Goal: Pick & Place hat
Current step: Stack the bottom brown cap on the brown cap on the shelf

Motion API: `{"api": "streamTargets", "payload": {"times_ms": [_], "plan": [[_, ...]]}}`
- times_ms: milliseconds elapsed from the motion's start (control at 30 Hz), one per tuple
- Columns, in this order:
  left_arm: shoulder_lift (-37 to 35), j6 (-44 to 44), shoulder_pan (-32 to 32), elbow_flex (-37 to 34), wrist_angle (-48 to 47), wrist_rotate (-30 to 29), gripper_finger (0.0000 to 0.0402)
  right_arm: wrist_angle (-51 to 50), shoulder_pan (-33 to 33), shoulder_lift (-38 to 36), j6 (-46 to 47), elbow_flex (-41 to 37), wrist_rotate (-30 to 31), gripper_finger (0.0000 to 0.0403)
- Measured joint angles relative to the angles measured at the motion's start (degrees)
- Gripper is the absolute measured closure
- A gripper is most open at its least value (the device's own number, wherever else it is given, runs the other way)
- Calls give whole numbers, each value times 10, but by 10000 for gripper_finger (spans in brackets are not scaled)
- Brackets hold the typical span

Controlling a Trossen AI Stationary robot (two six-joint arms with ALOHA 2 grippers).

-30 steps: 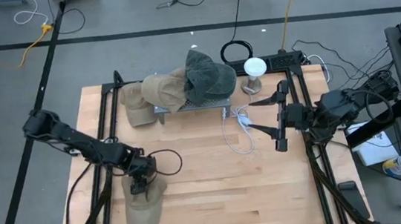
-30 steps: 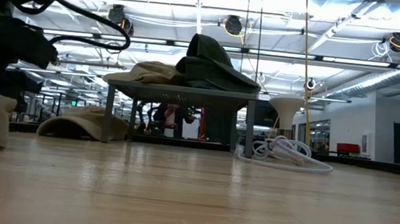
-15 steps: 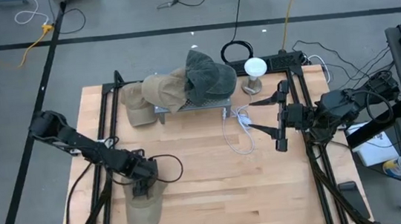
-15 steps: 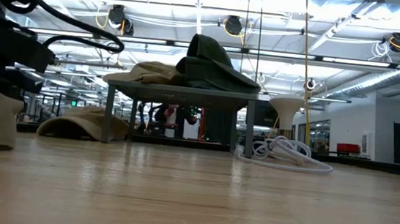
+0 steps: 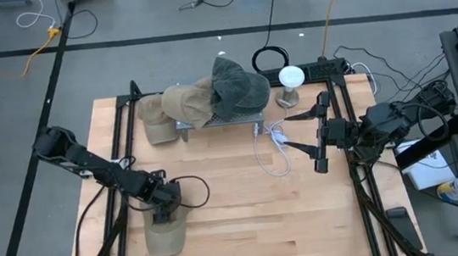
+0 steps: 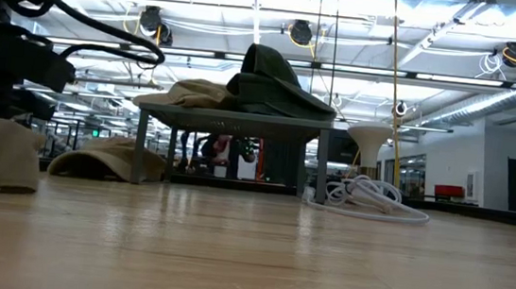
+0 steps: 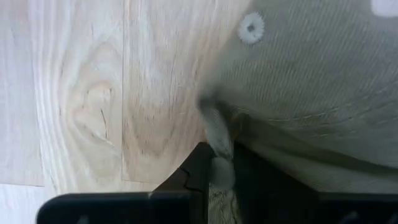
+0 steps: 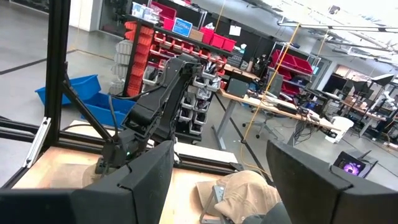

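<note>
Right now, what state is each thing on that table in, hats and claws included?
Left gripper: shut on the near tan hat's edge.
Near tan hat: lying on the table, pinched by the left gripper.
Right gripper: open, empty, off the table.
Green hat: resting on the rack.
Tan hat on rack: lying beside the green hat.
Far tan hat: flat on the table, by the rack.
White cable: loose, coiled.

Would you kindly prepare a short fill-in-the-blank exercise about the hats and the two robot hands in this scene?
1. The left hand is pinching the edge of a ____ hat near the table's front.
2. The dark green hat rests on a small metal ____.
3. The right hand has its fingers ____ and holds nothing.
4. The white cable lies on the wooden ____.

Missing words: tan; stand; open; table
</note>
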Motion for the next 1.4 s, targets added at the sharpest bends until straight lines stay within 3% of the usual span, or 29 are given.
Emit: {"api": "streamTargets", "payload": {"times_ms": [267,667,1133,1400], "plan": [[-43,98,35,103,-114,-15,357,15,0,0,-3,0,-2,151],[-53,286,68,320,-334,-22,357,57,0,-1,-50,0,-2,151],[-54,553,101,532,-499,-145,357,69,0,-1,-74,0,-2,151],[-54,714,109,586,-516,-280,357,69,0,0,-143,0,-2,151]]}}
